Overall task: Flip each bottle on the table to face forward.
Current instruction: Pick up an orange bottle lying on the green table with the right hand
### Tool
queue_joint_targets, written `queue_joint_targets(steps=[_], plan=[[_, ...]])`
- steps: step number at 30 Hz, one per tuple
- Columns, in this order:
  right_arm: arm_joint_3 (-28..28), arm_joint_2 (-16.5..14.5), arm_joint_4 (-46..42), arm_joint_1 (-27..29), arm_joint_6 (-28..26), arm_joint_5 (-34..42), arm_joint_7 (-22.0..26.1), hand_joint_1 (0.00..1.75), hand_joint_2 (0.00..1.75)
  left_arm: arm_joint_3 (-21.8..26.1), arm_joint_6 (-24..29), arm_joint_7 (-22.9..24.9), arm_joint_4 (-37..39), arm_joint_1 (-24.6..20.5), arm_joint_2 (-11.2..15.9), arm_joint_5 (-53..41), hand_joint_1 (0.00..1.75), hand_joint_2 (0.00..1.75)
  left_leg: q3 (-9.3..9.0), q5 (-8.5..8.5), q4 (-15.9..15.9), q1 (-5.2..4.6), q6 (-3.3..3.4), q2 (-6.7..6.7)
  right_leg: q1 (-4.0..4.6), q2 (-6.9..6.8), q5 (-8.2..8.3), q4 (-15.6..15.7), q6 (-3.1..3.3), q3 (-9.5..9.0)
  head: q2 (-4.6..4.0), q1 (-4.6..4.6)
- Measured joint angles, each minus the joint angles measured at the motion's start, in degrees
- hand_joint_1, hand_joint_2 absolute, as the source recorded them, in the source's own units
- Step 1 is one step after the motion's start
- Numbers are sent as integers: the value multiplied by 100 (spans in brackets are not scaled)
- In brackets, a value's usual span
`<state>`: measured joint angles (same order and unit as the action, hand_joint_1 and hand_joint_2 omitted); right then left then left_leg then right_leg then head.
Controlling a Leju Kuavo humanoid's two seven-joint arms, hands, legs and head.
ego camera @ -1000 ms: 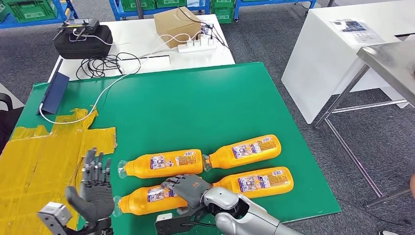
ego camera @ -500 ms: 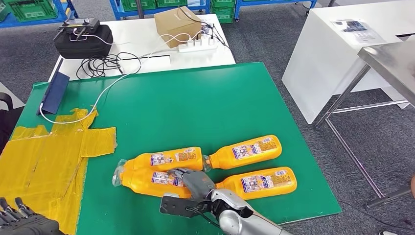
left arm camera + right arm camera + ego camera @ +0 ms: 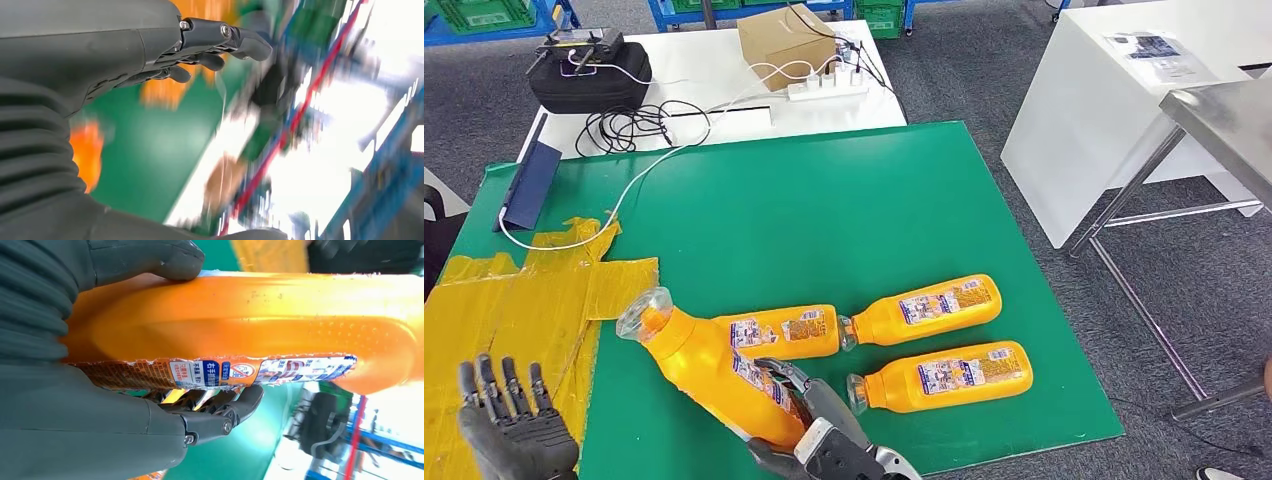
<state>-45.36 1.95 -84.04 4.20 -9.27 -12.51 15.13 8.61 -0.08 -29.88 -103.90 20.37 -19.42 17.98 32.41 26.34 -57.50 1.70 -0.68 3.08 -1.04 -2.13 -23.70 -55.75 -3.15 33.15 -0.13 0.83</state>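
Observation:
My right hand (image 3: 819,435) grips an orange bottle (image 3: 709,365) by its base and holds it tilted above the green mat (image 3: 824,210), neck pointing up and to the left. In the right wrist view the thumb and fingers (image 3: 220,412) wrap the orange bottle (image 3: 260,320) at its torn label. Three more orange bottles lie on the mat: one (image 3: 784,331) just behind the held one, one (image 3: 924,309) further right, one (image 3: 944,377) nearest the front edge. My left hand (image 3: 509,430) hovers over the yellow taped area at the front left, fingers spread and holding nothing (image 3: 150,50).
Yellow tape (image 3: 524,300) covers the mat's left side. Behind the mat stands a white table (image 3: 714,85) with a black bag (image 3: 589,70), a cardboard box (image 3: 784,40), a power strip (image 3: 829,88) and cables. A white desk (image 3: 1144,100) and a metal table (image 3: 1224,120) stand at the right.
My right hand has lifted the nearest bottle off the mat and tipped its neck upward. My left hand, nearly out of frame half a second ago, has risen again at the lower left.

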Motion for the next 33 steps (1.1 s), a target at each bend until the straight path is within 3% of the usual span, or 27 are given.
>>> queue_joint_targets(steps=[2, 4, 12, 23, 33], plan=[[14, 82, -206, 120, 0, 44, 104, 175, 175, -84, -953, 65, 98, 13, 39, -23, 0, 175, 3, 0, 0, -3, 0, -4, -2, -1, 0, 1, -1, 1, 0, 0], [22, 152, -347, 195, 0, 56, 159, 175, 175, -209, -1569, 56, 183, 17, 97, -177, 0, 175, 4, 1, 0, -3, 0, 0, -2, 0, 0, 1, -1, 2, 0, 0], [15, 292, -518, 271, 216, 58, 123, 175, 175, -647, -2404, -211, 448, -17, 382, -594, 0, 175, 4, 0, 0, 2, -1, 1, 2, 0, 0, 0, 0, 4, 0, 0], [-202, 333, -292, 81, 745, -183, 8, 175, 175, -1170, -2581, -566, 779, -215, 735, -1125, 0, 175, 6, 0, 0, 2, 0, 1, 2, 0, 0, -1, 0, 3, 0, 0], [-356, 155, 166, -339, 1290, -809, 88, 175, 175, -1791, -2563, -950, 1205, -404, 1261, -1630, 1, 175, 5, -2, 0, 3, -1, 1, 3, 0, 1, -2, 0, 4, 0, 0]])
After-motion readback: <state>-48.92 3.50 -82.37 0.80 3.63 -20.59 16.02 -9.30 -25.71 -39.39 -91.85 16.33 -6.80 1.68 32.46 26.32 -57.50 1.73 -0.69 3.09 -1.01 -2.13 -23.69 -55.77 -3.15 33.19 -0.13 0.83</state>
